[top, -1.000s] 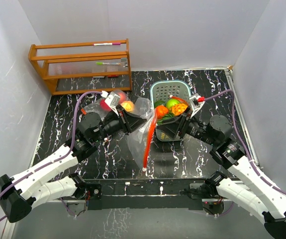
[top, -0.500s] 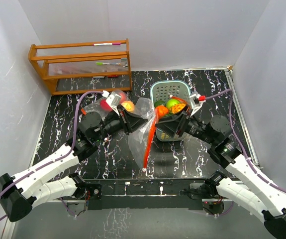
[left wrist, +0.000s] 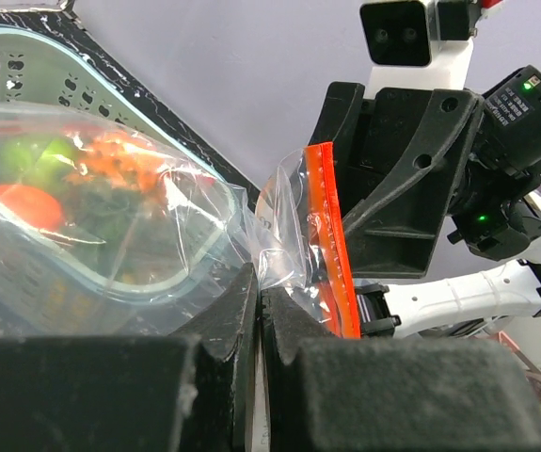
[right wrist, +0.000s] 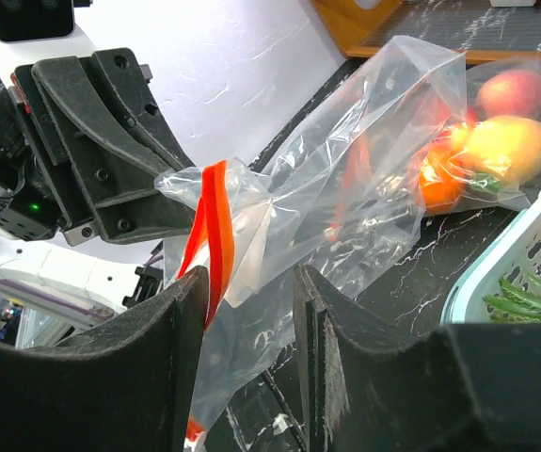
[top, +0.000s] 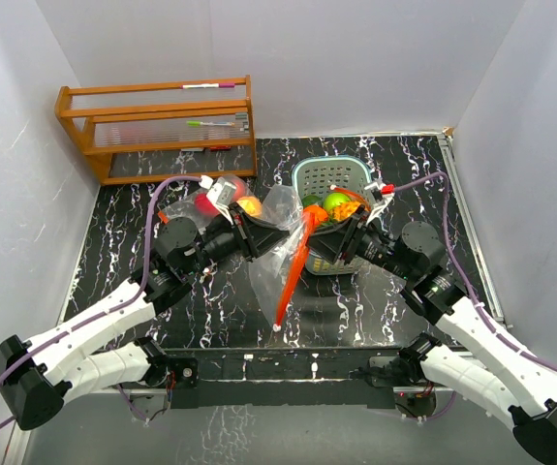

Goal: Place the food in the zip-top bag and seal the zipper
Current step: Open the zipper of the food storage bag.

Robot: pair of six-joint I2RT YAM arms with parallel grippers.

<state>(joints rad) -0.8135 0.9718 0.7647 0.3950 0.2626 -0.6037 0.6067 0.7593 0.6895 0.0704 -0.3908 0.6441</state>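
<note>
The clear zip-top bag (top: 276, 254) hangs between my grippers, its orange-red zipper strip (top: 293, 276) trailing toward the near edge. In another bag behind it lie a red fruit (right wrist: 513, 91), a yellow one (right wrist: 505, 146) and an orange one (right wrist: 437, 181). My left gripper (left wrist: 261, 282) is shut on the bag's film beside the zipper strip (left wrist: 331, 250). My right gripper (right wrist: 249, 282) is open, with the film and the zipper strip (right wrist: 209, 235) between its fingers. A green fruit (top: 334, 201), an orange one (top: 314, 216) and a brownish pineapple-like one (top: 351, 208) sit in the teal basket (top: 330, 167).
A wooden rack (top: 157, 126) with pens stands at the back left. The basket's rim (right wrist: 524, 254) lies just beyond my right gripper. The two grippers (top: 262, 235) (top: 324, 235) face each other closely over the black marbled table (top: 123, 232).
My right gripper has closed somewhat, and the zipper strip now lies between its fingers. The strip's lower end has shifted slightly left. The left arm has held still.
</note>
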